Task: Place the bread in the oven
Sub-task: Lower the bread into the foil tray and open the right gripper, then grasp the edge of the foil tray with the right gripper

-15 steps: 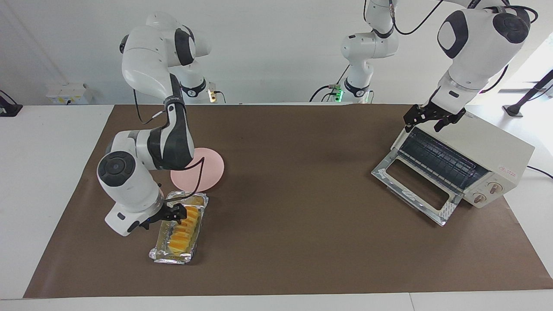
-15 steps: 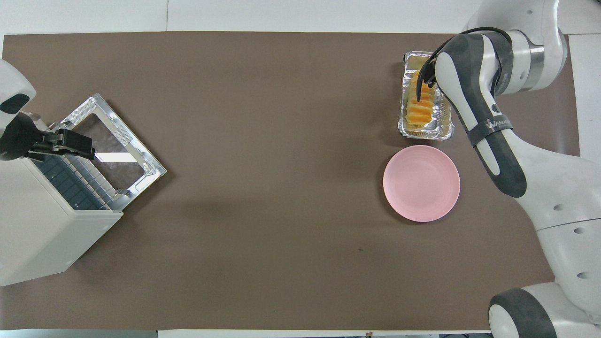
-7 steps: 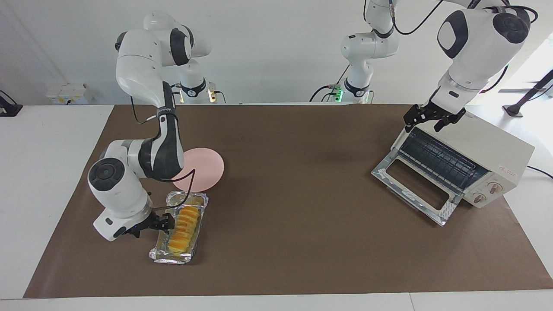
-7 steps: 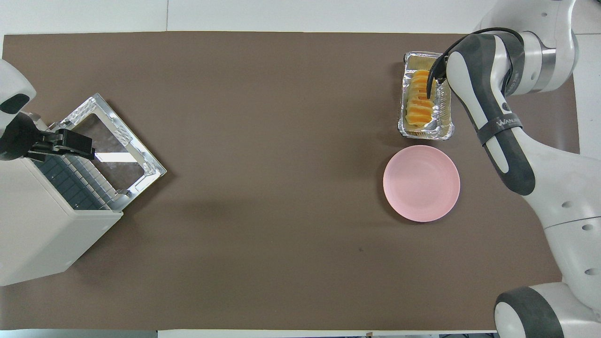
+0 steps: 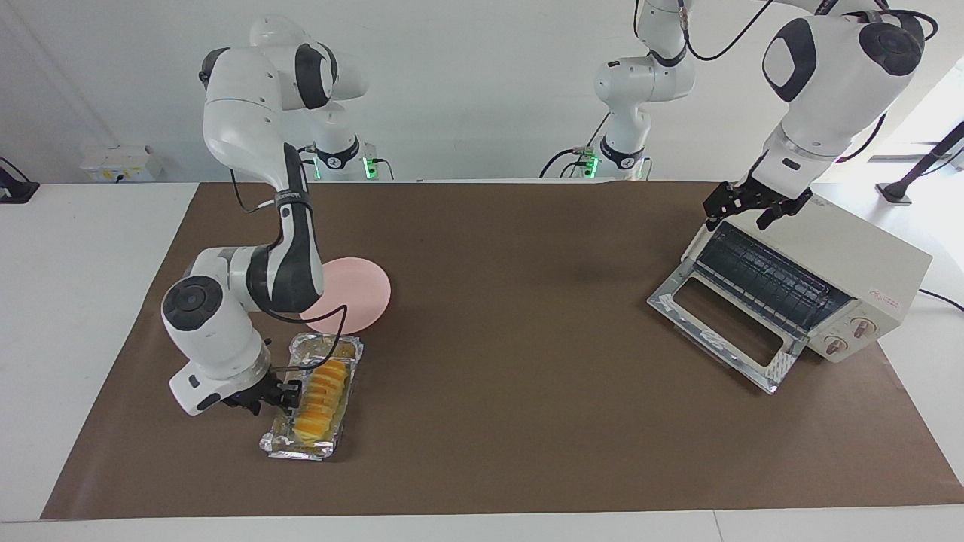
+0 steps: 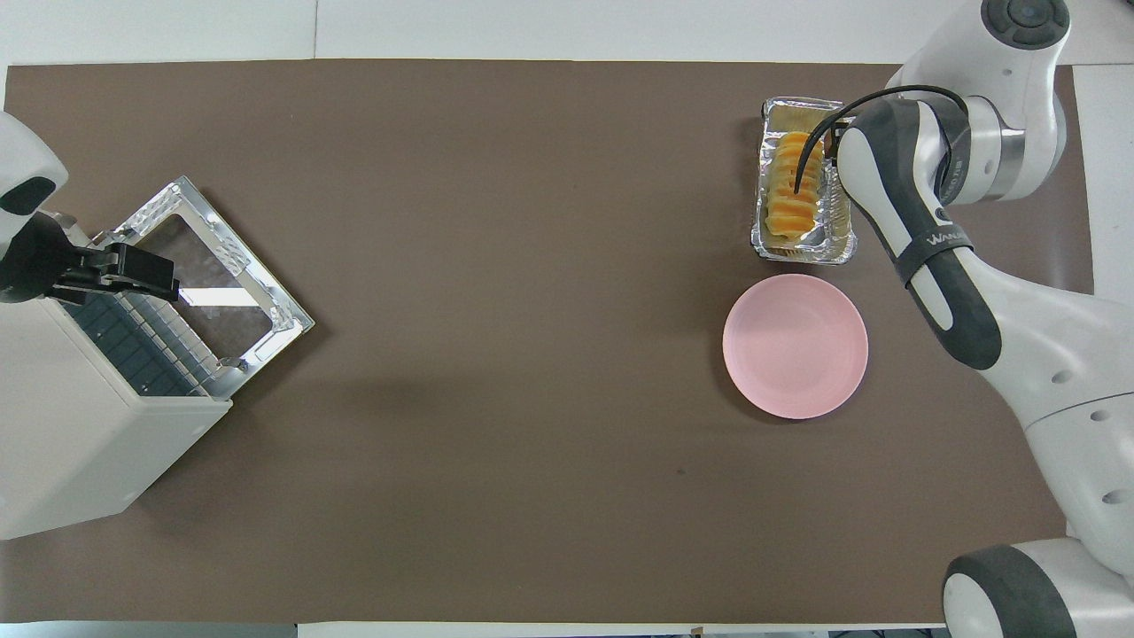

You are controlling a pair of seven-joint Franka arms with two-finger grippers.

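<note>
Sliced yellow-orange bread (image 5: 320,397) lies in foil; cream oven (image 5: 828,282) stands open.

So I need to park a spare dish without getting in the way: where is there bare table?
The broad brown mat between the pink plate and the oven lies bare. Crowded spots: the foil tray of bread, with the right pincer at its side, and the oven's open door, with the left pincer above the oven.

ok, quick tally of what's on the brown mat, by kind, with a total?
Bread: 1, lying in the tray
Foil tray: 1
Pink plate: 1
Oven: 1, door down
Total: 4
</note>
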